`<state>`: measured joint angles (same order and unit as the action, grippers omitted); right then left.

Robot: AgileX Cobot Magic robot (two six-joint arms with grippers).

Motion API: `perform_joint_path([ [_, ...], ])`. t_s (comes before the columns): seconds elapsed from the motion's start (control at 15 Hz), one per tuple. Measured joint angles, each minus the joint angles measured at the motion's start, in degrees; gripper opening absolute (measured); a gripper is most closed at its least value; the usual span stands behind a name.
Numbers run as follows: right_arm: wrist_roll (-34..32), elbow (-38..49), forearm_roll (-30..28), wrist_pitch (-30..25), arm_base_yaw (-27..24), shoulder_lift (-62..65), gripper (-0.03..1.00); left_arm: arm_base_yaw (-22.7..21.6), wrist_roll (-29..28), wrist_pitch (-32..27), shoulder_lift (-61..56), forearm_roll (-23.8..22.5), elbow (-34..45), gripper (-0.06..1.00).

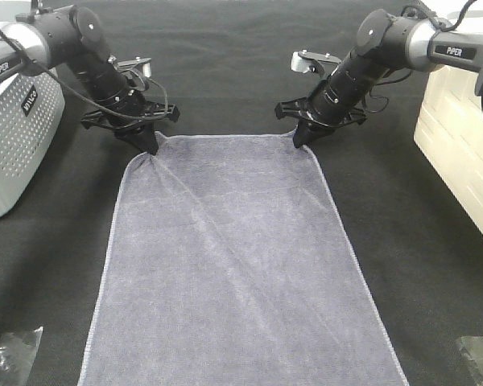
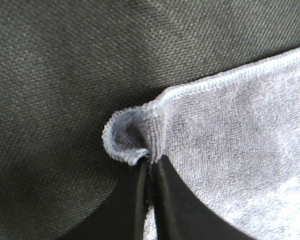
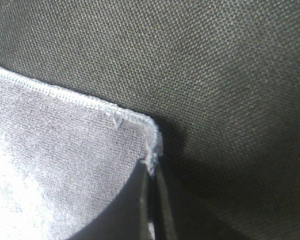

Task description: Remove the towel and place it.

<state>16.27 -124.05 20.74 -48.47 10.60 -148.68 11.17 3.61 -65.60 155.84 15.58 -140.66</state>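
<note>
Lying flat on the black desk (image 1: 225, 64), the towel (image 1: 233, 265) runs lengthwise from the arms toward the camera. The left hand (image 1: 149, 149) is clamped on its far-left corner and the right hand (image 1: 299, 141) on its far-right corner, both closed tight on the fabric.

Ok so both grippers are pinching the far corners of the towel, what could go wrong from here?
1. The right gripper bites only the very tip of its corner of the towel, so that corner could slip out under any pull.
2. The left gripper holds its corner curled into a small loop; released like this, it may stay folded over.
3. A diagonal crease runs across the towel; uneven pulling could deepen it.
</note>
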Motion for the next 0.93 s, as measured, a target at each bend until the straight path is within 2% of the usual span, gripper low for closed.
perform_joint_path([
  [0.33, 0.00, 0.00, -0.11, 0.23, 0.00, 0.00, 0.02, 0.11, 0.97, 0.06, 0.00, -0.23, -0.11, 0.02],
  [0.6, -0.06, 0.17, -3.09, 3.44, 0.00, 1.20, 0.02, 0.11, 1.78, -0.46, 0.80, -0.40, -3.04, 0.02],
  [0.93, -1.15, -1.49, -7.05, 6.19, 0.00, 1.95, 0.02, 0.11, 4.07, 3.90, 1.26, 0.23, -4.58, 0.02],
])
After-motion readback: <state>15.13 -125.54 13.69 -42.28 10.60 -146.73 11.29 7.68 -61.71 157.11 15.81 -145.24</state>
